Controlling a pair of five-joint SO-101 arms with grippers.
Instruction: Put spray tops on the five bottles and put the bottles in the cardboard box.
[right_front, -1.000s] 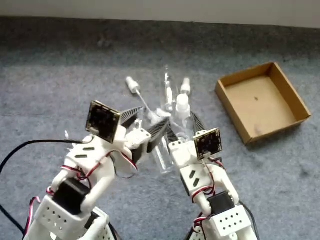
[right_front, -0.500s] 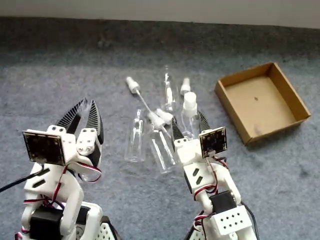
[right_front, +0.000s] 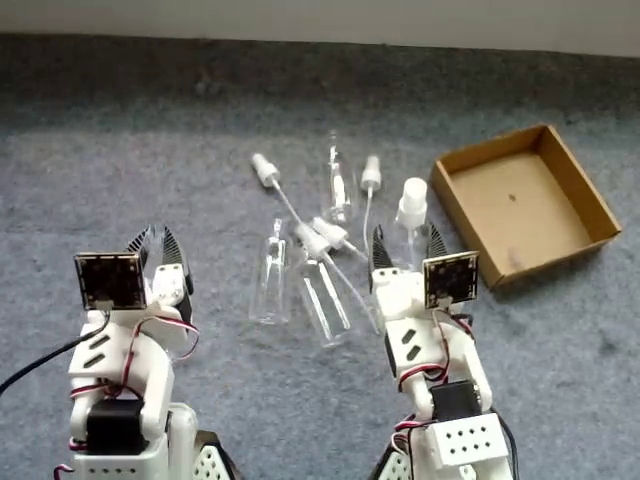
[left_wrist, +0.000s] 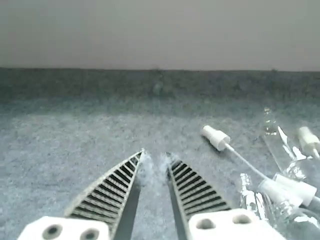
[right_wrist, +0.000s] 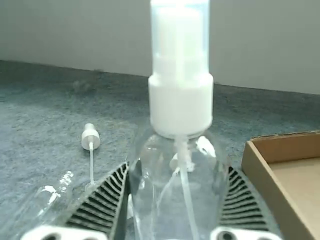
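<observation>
Clasping capped bottle (right_wrist: 179, 142), right gripper (right_wrist: 176, 170), left gripper (left_wrist: 155, 156) parted

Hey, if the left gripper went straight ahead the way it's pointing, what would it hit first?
Probably just the grey carpet: the left gripper points at a bare patch, and the nearest loose spray top lies off to the side of that line. Depth is hard to judge.
</observation>
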